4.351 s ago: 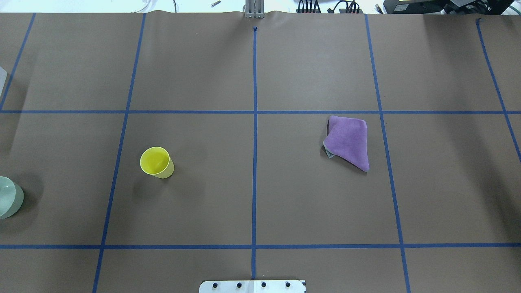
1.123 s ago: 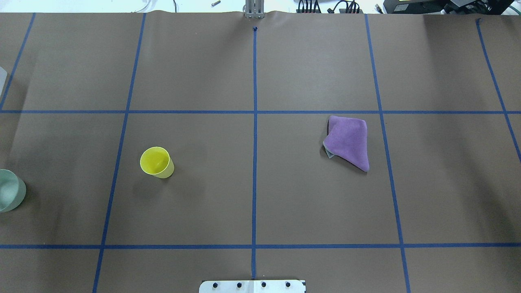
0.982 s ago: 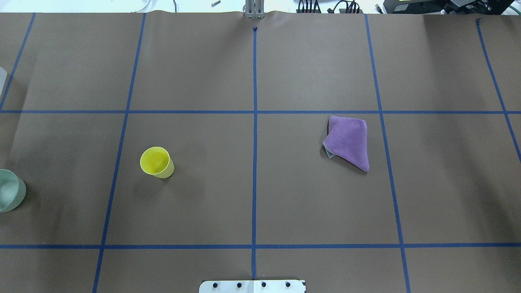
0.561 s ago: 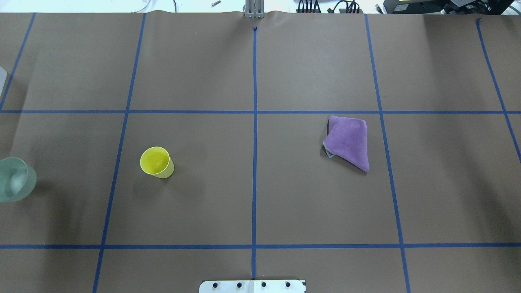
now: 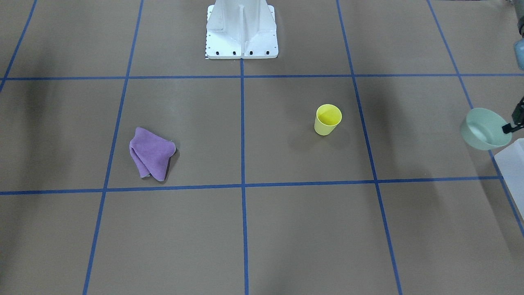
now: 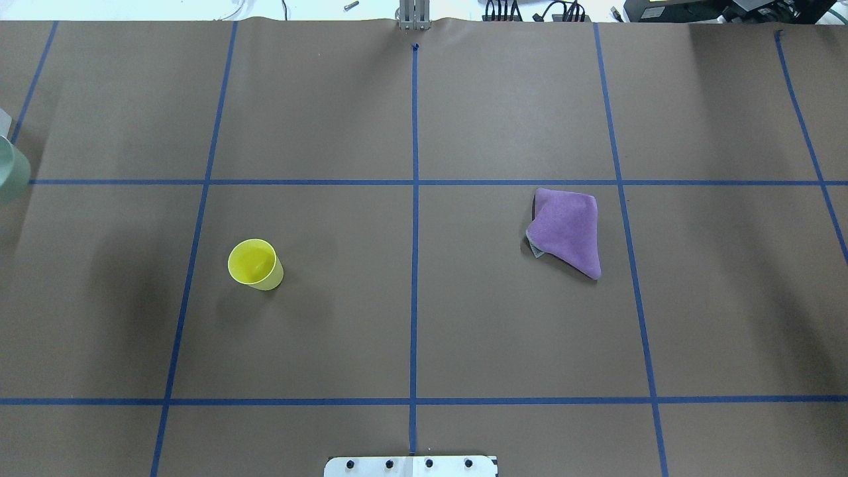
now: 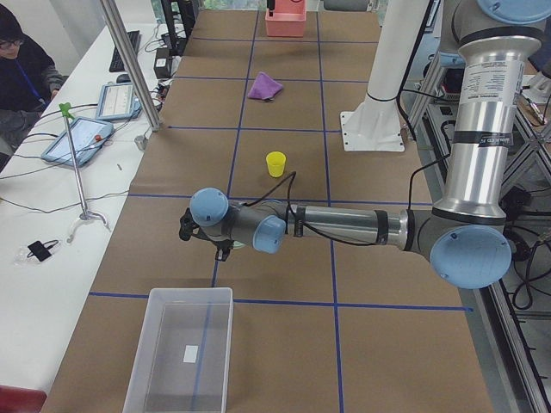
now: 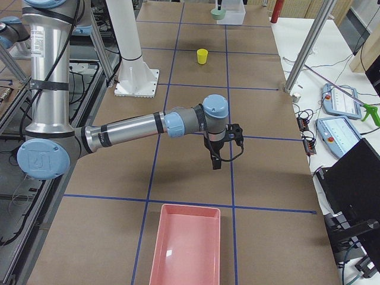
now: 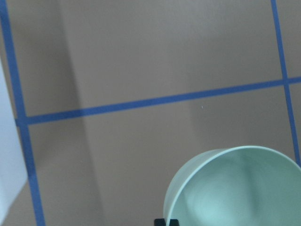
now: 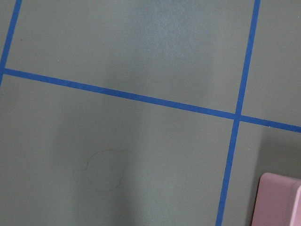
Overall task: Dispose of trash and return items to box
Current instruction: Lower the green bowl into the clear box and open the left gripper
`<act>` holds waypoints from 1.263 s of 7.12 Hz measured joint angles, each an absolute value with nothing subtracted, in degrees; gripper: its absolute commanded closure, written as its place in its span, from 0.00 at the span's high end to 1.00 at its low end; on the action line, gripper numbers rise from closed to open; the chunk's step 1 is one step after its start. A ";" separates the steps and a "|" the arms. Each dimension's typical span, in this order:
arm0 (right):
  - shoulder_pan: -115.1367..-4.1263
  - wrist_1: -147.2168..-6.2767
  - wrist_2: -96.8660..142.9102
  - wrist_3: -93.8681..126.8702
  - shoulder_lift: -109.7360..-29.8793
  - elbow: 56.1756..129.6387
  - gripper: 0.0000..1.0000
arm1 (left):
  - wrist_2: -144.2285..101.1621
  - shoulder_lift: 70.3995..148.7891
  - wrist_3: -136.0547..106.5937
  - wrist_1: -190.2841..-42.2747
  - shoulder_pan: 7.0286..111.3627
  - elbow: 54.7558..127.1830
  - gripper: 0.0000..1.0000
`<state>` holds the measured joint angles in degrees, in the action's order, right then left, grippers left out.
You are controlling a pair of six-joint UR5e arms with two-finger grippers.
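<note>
Left pincer point(image 5: 509, 128) grips a pale green bowl point(image 5: 485, 128) by its smooth, rounded rim, far out on the left side of the white metal robot base point(image 5: 241, 30) and just beside the box point(image 7: 181, 348). That box is a whitish translucent tub with frosted walls and rounded corners, open at the top. Brown paper covers the surface point(image 6: 497, 119), marked into large squares by blue tape point(image 6: 415, 265). A small yellow cup point(image 6: 255, 264), tapered and rimmed plastic, stands upright ahead of the base and toward its left. A soft purple cloth point(image 6: 566, 232) lies crumpled in a rough triangle ahead of the base and toward its right. The black-fingered right pincer point(image 8: 215, 161) points down far out on the base's right side, near a shallow glossy pink tray point(image 8: 187, 246). Whether that pincer's opening is wide or narrow cannot be told. Across the surface from the base, an operator point(image 7: 21, 64) in dark clothing sits at a white bench point(image 7: 34, 224) with tablets point(image 7: 77, 139) and loose cables.
</note>
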<state>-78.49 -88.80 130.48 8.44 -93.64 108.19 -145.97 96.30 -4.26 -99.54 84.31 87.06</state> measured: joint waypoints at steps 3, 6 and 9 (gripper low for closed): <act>-77.91 -88.77 130.35 8.50 -93.61 107.94 1.00 | -138.67 109.80 17.61 -89.57 93.78 68.27 0.00; -77.40 -88.71 130.28 8.49 -93.55 107.59 1.00 | -133.44 116.73 14.97 -110.34 92.83 43.63 0.00; -77.15 -88.68 129.75 8.30 -93.25 107.19 1.00 | -128.93 117.57 9.97 -120.61 87.56 35.93 0.29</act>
<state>-77.15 -88.68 129.75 8.30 -93.25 107.19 -128.93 117.57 9.97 -120.61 87.56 35.93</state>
